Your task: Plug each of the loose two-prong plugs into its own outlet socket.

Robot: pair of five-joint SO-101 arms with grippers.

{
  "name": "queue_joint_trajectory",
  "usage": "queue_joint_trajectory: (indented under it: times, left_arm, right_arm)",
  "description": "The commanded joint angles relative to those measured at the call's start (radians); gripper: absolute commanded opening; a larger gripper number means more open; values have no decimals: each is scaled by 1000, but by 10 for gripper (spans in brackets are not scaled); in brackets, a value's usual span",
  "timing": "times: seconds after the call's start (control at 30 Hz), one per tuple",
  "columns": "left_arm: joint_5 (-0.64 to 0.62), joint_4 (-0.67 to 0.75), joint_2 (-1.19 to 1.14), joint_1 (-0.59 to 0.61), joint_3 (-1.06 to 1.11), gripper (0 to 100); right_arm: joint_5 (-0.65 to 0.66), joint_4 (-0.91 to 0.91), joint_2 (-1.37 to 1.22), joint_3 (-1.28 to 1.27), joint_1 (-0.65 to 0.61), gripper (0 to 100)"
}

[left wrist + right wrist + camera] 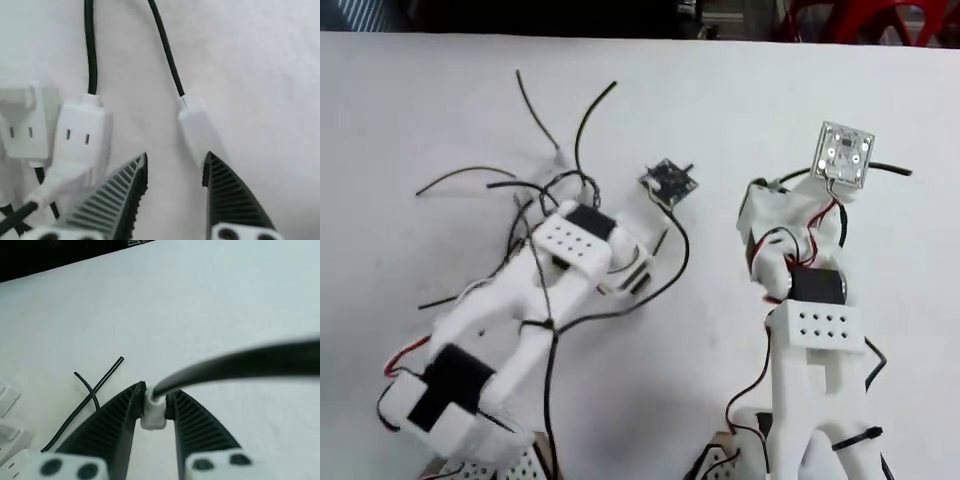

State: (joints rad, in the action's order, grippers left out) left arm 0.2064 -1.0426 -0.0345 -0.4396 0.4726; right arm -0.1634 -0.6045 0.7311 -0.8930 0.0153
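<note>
From above, a white table (440,90) holds two white arms side by side. The left arm (510,300) reaches in over a tangle of thin black wires (545,120), and the right arm (815,330) stands well apart from it on open tabletop. The left wrist view adds the close detail. The left gripper (175,167) has its black ridged jaws spread wide and grips nothing. An outlet socket turned on its side, slim and white with a black cord at its far end, lies flat on the table just past the fingertips, its near end at the tip of one finger. Its slots cannot be made out. Beside it lies another white outlet socket (80,137) with two narrow slots facing up, and a third socket (22,131) sits just beyond that. The right wrist view shows the right gripper (155,395) clenched on a small white held plug (153,415), whose thick black cord (240,365) sweeps away above the table.
</note>
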Motion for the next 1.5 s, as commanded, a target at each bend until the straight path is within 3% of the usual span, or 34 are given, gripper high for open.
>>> queue_joint_trajectory:
  times: [0.0, 0.23, 0.5, 0.7, 0.9, 1.07, 1.33, 1.47]
  left_arm:
    - [44, -58, -87, 130, -83, 188]
    - [46, -183, 24, 197, -135, 188]
    - [-3, -203, 234, 68, -78, 196]
    - [-186, -126, 142, 8, -35, 333]
    - [-203, -5, -87, 5, -43, 294]
    - [26, -15, -206, -27, -137, 191]
    - [288, -20, -216, -35, -242, 185]
    - [265, -44, -211, -24, -295, 248]
  right_arm:
    - [-8, 19, 30, 5, 2, 17]
    - [-6, 16, 30, 3, -24, 17]
    - [-6, 15, 30, 3, -28, 17]
    - [-6, 15, 30, 2, -28, 17]
    - [-6, 15, 30, 2, -28, 17]
    - [8, 15, 30, 2, -28, 17]
    - [34, 22, 30, -15, -33, 17]
    - [34, 22, 30, -15, -30, 17]
